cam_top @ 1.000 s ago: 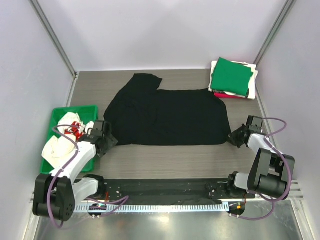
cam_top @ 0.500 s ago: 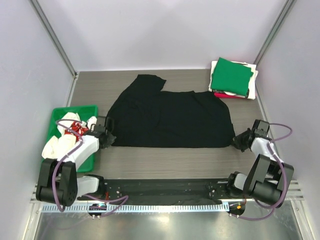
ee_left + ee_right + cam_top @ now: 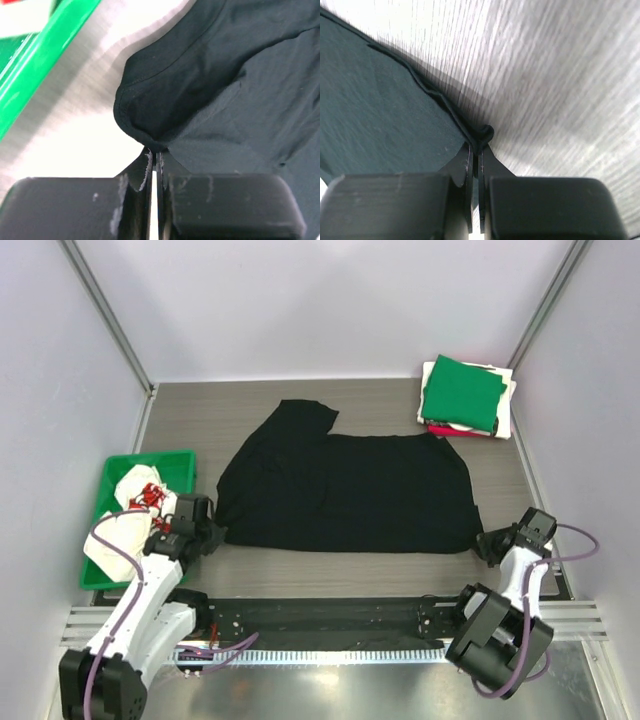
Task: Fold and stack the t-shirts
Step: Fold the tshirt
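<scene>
A large black t-shirt (image 3: pixel 345 490) lies spread across the middle of the table. My left gripper (image 3: pixel 212 532) is shut on its near left corner; in the left wrist view the black t-shirt (image 3: pixel 220 90) bunches at the closed tips of the left gripper (image 3: pixel 156 152). My right gripper (image 3: pixel 487 543) is shut on its near right corner, and the black t-shirt's hem (image 3: pixel 395 115) is pinched at the tips of the right gripper (image 3: pixel 477 145). Folded t-shirts, green (image 3: pixel 460 390) on top of white (image 3: pixel 505 410) and red (image 3: pixel 438 429), are stacked at the far right.
A green plastic tray (image 3: pixel 182 462) with crumpled white and red cloth (image 3: pixel 135 500) in it sits at the left edge, beside my left arm. Grey walls close in the table on both sides and at the back.
My left gripper has shut on the black t-shirt's near left corner. My right gripper has moved toward the near edge, dragging the shirt with it and stretching it flatter.
</scene>
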Robot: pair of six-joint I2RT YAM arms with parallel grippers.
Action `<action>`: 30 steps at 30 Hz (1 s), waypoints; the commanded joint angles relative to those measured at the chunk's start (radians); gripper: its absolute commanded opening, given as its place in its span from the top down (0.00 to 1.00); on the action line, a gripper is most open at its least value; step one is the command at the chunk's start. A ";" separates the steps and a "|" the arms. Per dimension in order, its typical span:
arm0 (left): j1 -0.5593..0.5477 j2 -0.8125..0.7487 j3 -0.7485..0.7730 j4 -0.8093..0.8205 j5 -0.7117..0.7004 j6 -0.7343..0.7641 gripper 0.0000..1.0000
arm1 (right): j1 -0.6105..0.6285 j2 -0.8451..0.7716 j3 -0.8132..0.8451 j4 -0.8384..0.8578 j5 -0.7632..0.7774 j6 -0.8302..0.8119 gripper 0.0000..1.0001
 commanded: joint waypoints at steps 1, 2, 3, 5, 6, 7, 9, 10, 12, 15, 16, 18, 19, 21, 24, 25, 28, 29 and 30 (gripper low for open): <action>0.001 -0.087 0.008 -0.141 0.003 -0.050 1.00 | -0.014 -0.079 -0.005 -0.052 0.014 0.039 0.99; -0.039 -0.110 0.005 -0.161 -0.003 -0.069 1.00 | -0.014 -0.090 0.002 -0.063 0.013 0.046 0.99; -0.060 -0.129 0.008 -0.185 -0.012 -0.099 1.00 | -0.016 -0.103 0.007 -0.086 0.013 0.049 0.99; -0.093 -0.186 0.014 -0.239 0.000 -0.161 1.00 | -0.018 -0.141 0.022 -0.109 0.013 0.053 0.99; -0.096 -0.206 0.019 -0.262 0.008 -0.170 1.00 | -0.018 -0.152 0.025 -0.124 0.010 0.056 0.99; -0.120 -0.239 0.032 -0.311 0.005 -0.199 1.00 | -0.018 -0.158 0.032 -0.135 0.008 0.056 0.99; -0.139 -0.272 0.051 -0.365 -0.003 -0.219 1.00 | -0.018 -0.173 0.042 -0.153 -0.007 0.056 0.99; -0.143 -0.285 0.059 -0.408 -0.005 -0.222 1.00 | -0.018 -0.175 0.045 -0.158 -0.013 0.056 0.99; -0.143 -0.327 0.083 -0.445 -0.008 -0.221 1.00 | -0.018 -0.172 0.042 -0.160 -0.033 0.049 0.99; -0.143 -0.367 0.103 -0.514 -0.006 -0.213 1.00 | -0.018 -0.169 0.030 -0.161 -0.036 0.035 0.98; -0.145 -0.374 0.111 -0.555 -0.006 -0.208 1.00 | -0.019 -0.172 0.027 -0.158 -0.038 0.032 0.97; -0.143 -0.407 0.140 -0.580 -0.006 -0.184 0.90 | -0.018 -0.172 0.021 -0.134 -0.074 0.027 0.71; -0.145 -0.414 0.158 -0.584 -0.012 -0.176 0.76 | -0.018 -0.164 0.021 -0.118 -0.101 0.024 0.58; -0.143 -0.425 0.219 -0.577 -0.038 -0.133 0.42 | -0.018 -0.138 0.035 -0.085 -0.142 0.027 0.20; -0.145 -0.357 0.301 -0.502 -0.133 -0.046 0.37 | 0.020 -0.107 0.084 -0.037 -0.150 0.023 0.00; -0.143 -0.326 0.316 -0.412 -0.153 -0.020 0.37 | 0.047 -0.081 0.102 -0.032 -0.103 0.014 0.00; -0.145 -0.132 0.390 -0.167 -0.193 0.133 0.34 | 0.210 -0.013 0.189 -0.006 0.006 0.006 0.00; -0.143 -0.062 0.408 -0.100 -0.195 0.178 0.34 | 0.272 0.005 0.241 -0.011 0.038 0.009 0.00; -0.140 0.004 0.430 -0.033 -0.192 0.227 0.32 | 0.326 0.015 0.263 -0.014 0.072 0.010 0.00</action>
